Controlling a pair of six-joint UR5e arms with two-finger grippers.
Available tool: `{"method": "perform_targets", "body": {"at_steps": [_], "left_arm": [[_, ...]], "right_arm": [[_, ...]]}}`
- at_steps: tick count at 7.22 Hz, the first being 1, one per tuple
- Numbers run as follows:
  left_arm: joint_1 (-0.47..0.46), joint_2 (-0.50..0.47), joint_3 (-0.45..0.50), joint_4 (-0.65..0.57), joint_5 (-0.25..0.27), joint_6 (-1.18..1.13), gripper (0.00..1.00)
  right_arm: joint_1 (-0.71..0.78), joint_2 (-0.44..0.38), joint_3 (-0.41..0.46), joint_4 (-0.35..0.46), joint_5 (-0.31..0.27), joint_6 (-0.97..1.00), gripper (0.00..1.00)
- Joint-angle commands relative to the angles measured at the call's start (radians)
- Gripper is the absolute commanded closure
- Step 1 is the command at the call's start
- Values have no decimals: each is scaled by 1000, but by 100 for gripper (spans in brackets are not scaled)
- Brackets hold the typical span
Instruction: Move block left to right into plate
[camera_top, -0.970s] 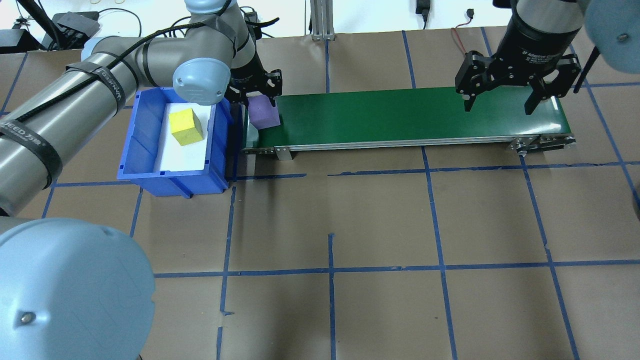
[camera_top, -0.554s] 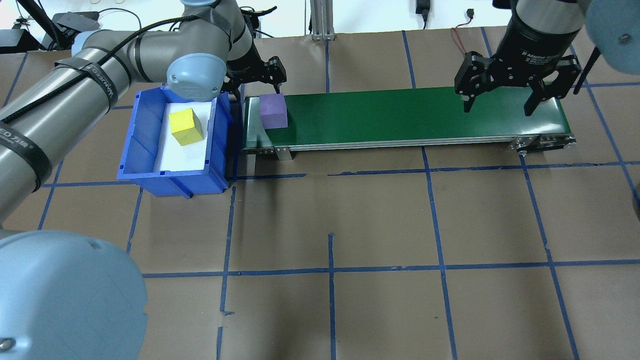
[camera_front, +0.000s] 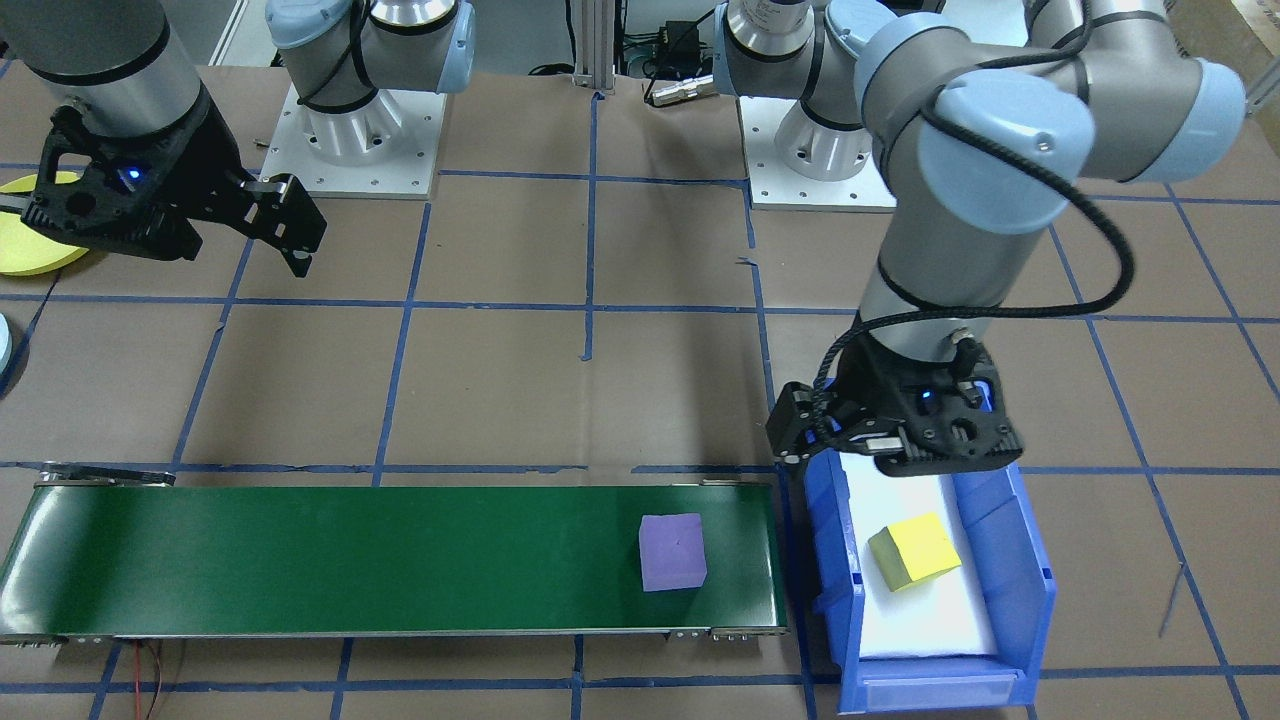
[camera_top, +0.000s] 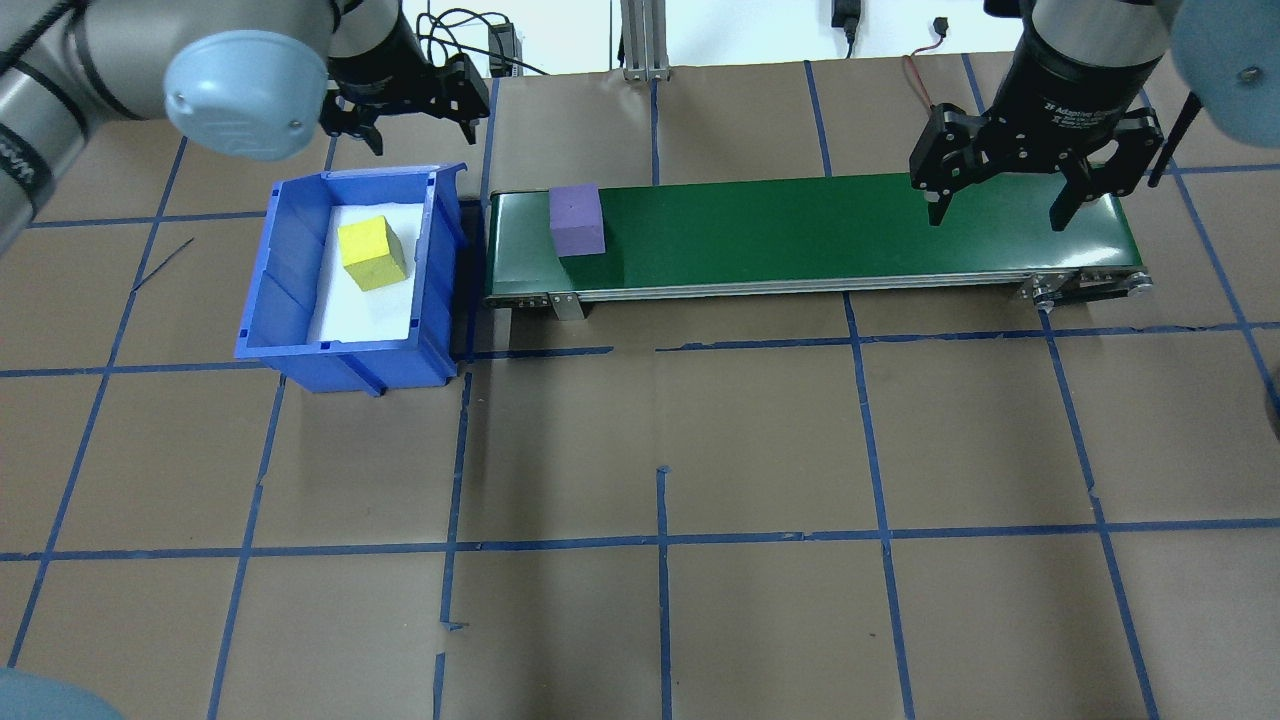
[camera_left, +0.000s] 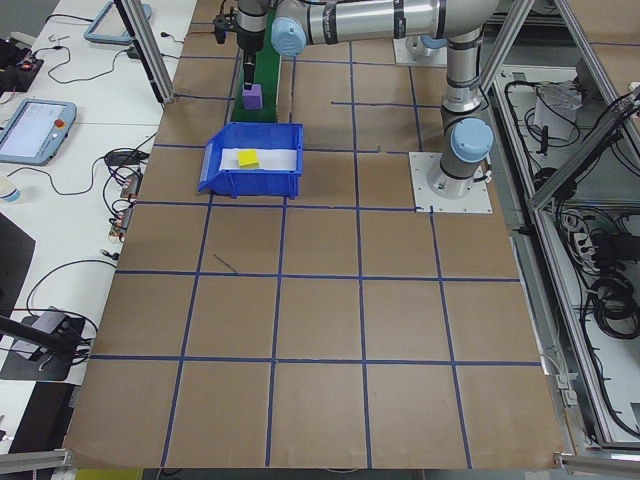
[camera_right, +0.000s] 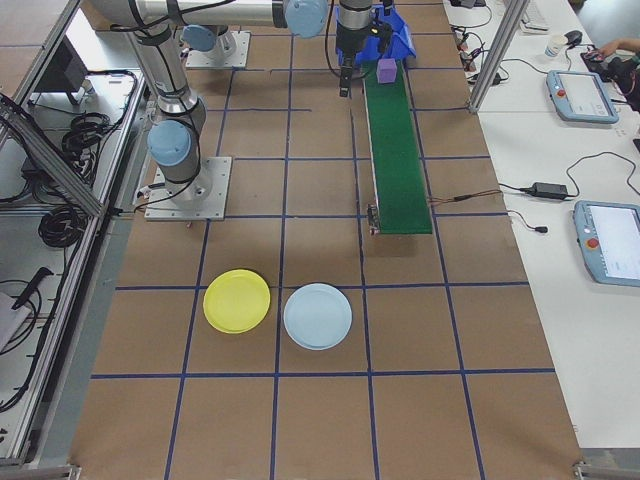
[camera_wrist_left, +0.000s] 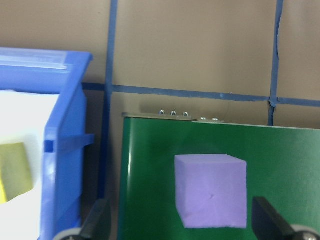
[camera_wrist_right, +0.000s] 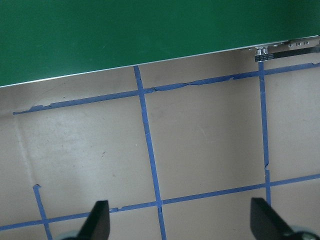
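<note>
Resting place of block: the purple block (camera_top: 577, 220) is seen flat on the green conveyor belt (camera_top: 800, 235), near the belt's end beside the blue bin (camera_top: 285, 270), touched by neither pincer.
Belt edges: the block lies slightly inside the bin-side end and closer to the belt's far long edge in the overhead view; the rest of the belt surface is bare up to the opposite end.
Left pincer (camera_top: 415, 100): spread wide and holding nothing; it is raised over the belt's bin-side end, above the purple block. In its wrist view both fingertips (camera_wrist_left: 97, 220) frame the block from apart.
Right pincer (camera_top: 1000, 205): spread wide and holding nothing, hung over the bare table, off the belt's near long edge.
Blue bin: set just beside the belt's end, a narrow gap being seen between them; a white pad lines its floor.
Yellow block (camera_top: 371, 253): lying tilted on the white pad, toward the far half of the bin.
Plates: a yellow plate (camera_right: 237, 300) and a light blue plate (camera_right: 318, 316) are placed side by side on the table, well apart from the belt's right-arm end.
Open room: brown paper with blue tape lines covers the table (camera_top: 660, 450); the wide stretch along the belt's near long edge carries nothing.
</note>
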Motion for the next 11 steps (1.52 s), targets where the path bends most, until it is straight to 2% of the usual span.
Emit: {"method": "perform_targets", "body": {"at_steps": [1,3,4,5,6,8,10,11], "left_arm": [[131,0,-68,-12,-1,159,0],[157,-87,-85,89,-2,166,0],[157,-130,-87,141,-1,169,0],[157,-171,-74,152,-1,168,0],[159,-214,-76,214,-2,164,0],[159,-233,-91,243,5,163,0],[159,-239,-96,243,7,128,0],[159,-239,-111,243,8,126,0]], "right_arm": [[-1,-6,-12,-3,1,-3,0],[-18,6,-10,-17,10,-9,0],[-40,13,-24,-49,13,-38,0],[-82,29,-22,-55,12,-49,0],[-116,107,-38,-105,12,-79,0],[-185,198,-42,-274,15,-257,0],[-211,267,-39,-362,15,-300,0],[-212,270,-33,-367,13,-314,0]]}}
